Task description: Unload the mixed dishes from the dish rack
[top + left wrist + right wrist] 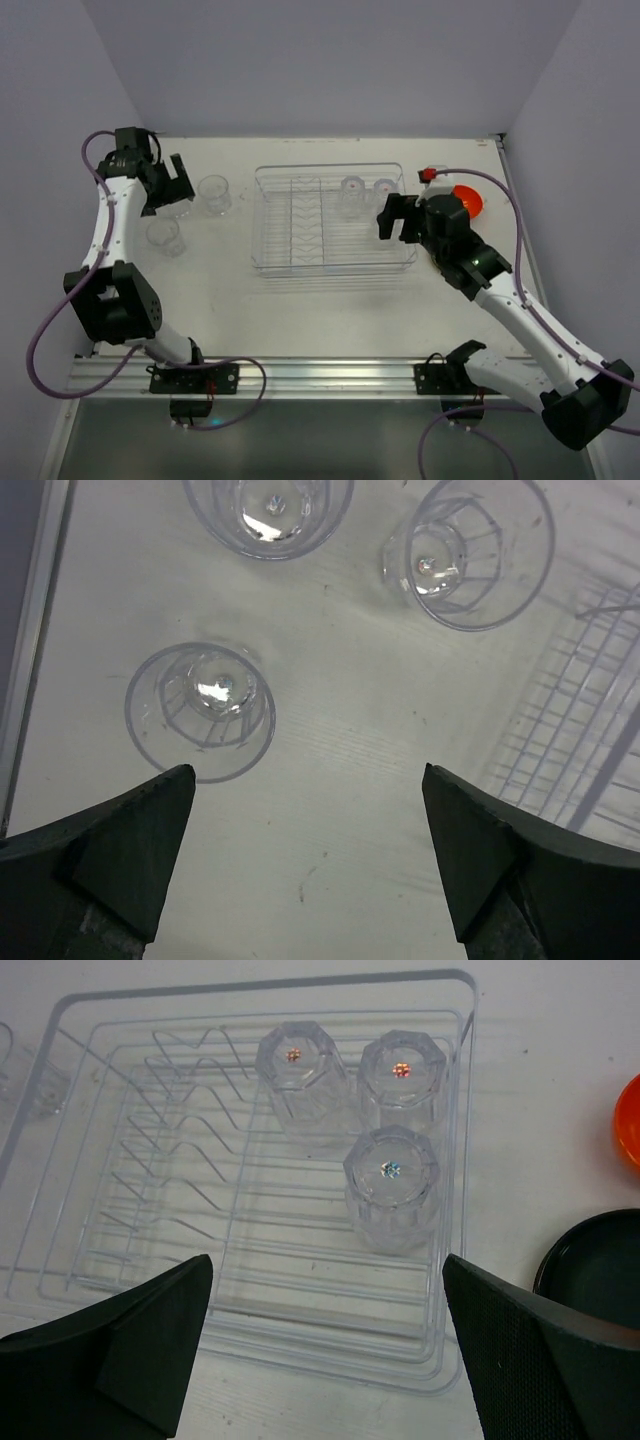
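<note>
The clear dish rack [330, 268] sits mid-table. Three clear cups stand upside down in its right part [300, 1075] [402, 1075] [392, 1185]; two of them show in the top view [350, 190]. My right gripper [398, 218] hovers open over the rack's right near corner [328, 1260], empty. Three more clear cups stand on the table left of the rack [205, 705] [268, 510] [470, 550]. My left gripper [170, 185] is open and empty above them [308, 775]. The orange bowl [467, 200] and a black-backed plate [595, 1265] lie right of the rack.
The rack's plate slots [170, 1130] hold nothing. The rack's edge shows at the right of the left wrist view [590, 730]. The table's back and side walls are close. The right arm hides the plates in the top view.
</note>
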